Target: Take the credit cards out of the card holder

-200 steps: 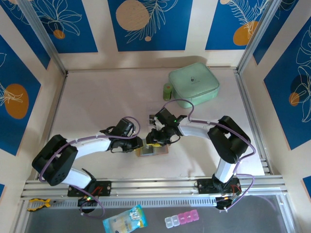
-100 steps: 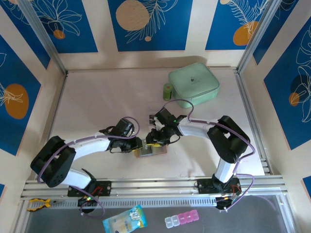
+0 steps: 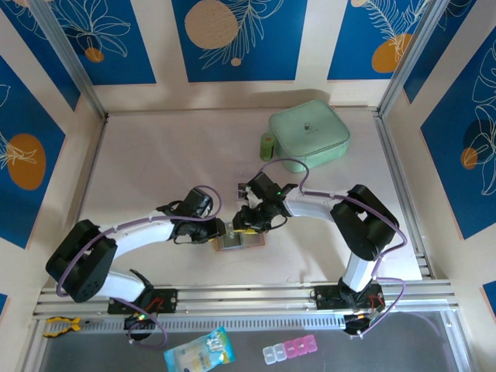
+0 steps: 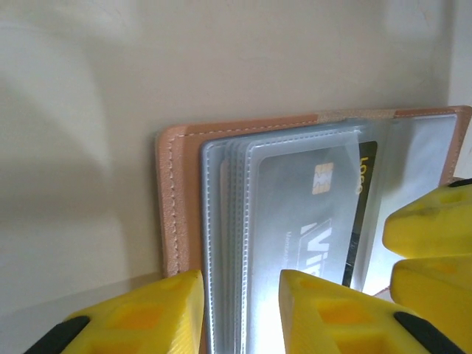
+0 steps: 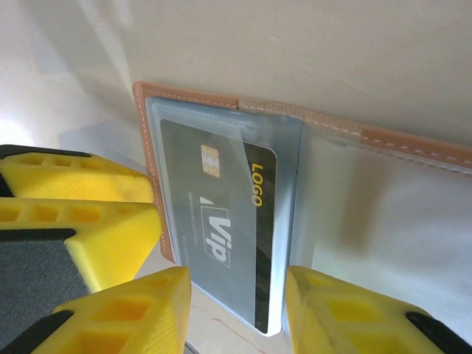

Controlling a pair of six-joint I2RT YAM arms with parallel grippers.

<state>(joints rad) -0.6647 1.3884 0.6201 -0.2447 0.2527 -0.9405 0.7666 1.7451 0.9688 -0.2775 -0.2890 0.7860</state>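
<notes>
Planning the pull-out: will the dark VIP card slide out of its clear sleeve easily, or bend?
Likely stiff: the card lies flat with straight edges. The glossy sleeve looks slippery, so it should slide, though the thin sleeve may flex and lift along.

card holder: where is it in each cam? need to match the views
Top external: the card holder lies spread open just below the middle of the picture.
Left wrist: centre to right, tan stitched edge at left, clear sleeves stacked.
Right wrist: tan edge along top and left, sleeves across the middle.
Shared landmark: the dark VIP card with gold chip, sleeved, in both wrist views.
</notes>
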